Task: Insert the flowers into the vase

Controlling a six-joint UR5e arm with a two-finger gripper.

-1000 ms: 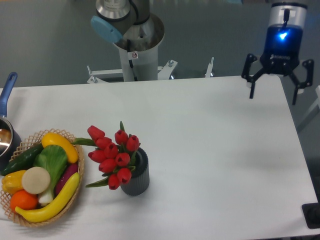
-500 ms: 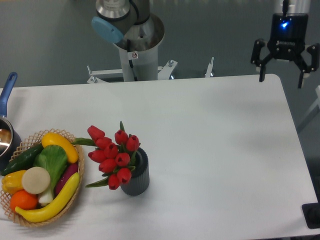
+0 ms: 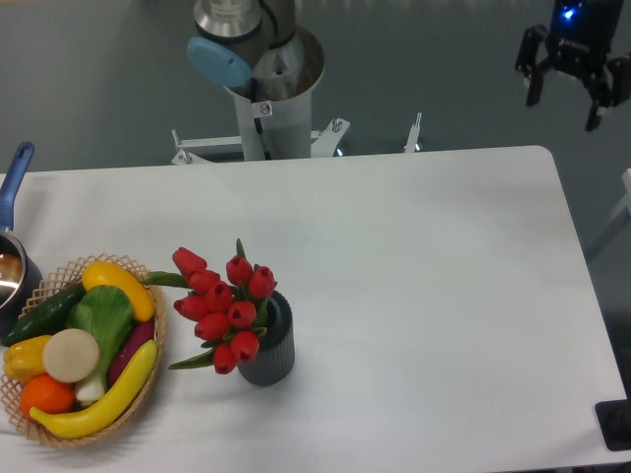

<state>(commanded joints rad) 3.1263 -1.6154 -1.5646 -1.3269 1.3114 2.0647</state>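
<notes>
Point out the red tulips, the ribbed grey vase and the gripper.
red tulips (image 3: 225,304), fixed camera view, on a bud at the middle of the bunch.
ribbed grey vase (image 3: 274,357), fixed camera view, on its ribbed side wall.
gripper (image 3: 565,94), fixed camera view, midway between its fingertips, jaws spread apart.

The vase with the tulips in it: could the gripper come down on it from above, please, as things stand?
Probably not cleanly. The gripper hangs open, far off beyond the table's far right corner, and the flowers spread over most of the vase mouth; its right side stays free.
</notes>
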